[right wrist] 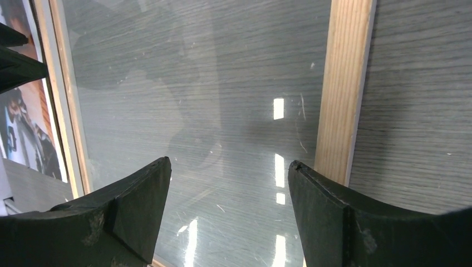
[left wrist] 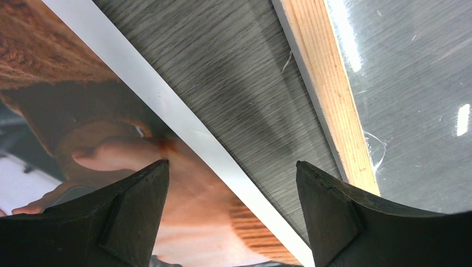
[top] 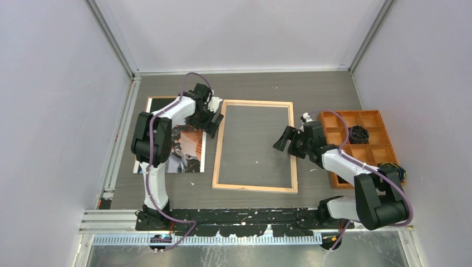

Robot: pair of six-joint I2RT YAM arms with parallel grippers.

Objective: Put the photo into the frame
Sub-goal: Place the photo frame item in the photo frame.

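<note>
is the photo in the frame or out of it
Out. The photo lies image-up on the table left of the frame, bare table between them; only table grain shows through the pane.

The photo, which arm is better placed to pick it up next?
Left, probably. The left gripper hangs open over the photo, at its edge beside the frame; the right gripper is open over the frame's opposite side.

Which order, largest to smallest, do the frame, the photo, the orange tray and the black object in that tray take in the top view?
1. frame
2. photo and orange tray: they look alike and both are partly covered, so they are left unranked
3. black object
</note>
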